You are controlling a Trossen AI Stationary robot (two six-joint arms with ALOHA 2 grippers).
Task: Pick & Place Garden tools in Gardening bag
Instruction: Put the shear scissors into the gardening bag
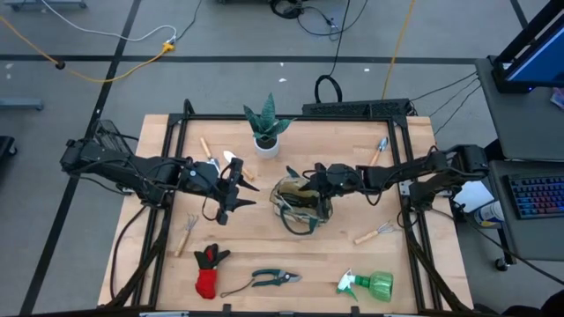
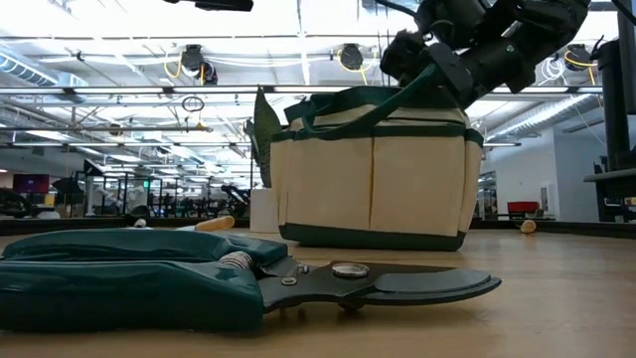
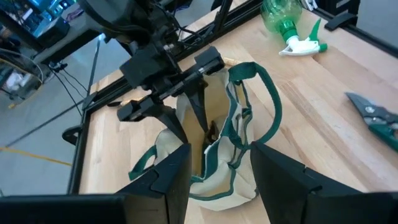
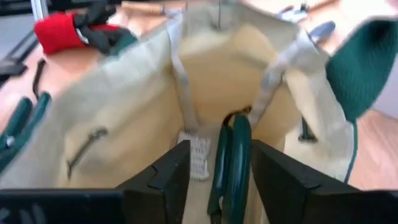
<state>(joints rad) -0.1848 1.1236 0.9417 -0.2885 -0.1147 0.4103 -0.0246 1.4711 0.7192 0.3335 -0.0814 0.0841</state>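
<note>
1. Wooden counter (image 1: pixel 264 255): gardening bag (image 1: pixel 300 207) mid-counter; most garden tools lie outside it.
2. My right gripper (image 4: pixel 214 163), jaws parted, is over a green-handled tool inside the bag; nothing held.
3. Left gripper (image 3: pixel 217 165) waits nearby, jaws open.

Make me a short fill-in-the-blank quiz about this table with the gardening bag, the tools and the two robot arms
1. The right gripper is over the open top of the beige ____.
2. The spiky plant stands in a ____ pot.
3. Along the table's near edge, the pruning shears lie between the spray bottle and the red and black ____.
4. The left gripper holds ____.

Missing words: gardening bag; white; glove; nothing
</note>
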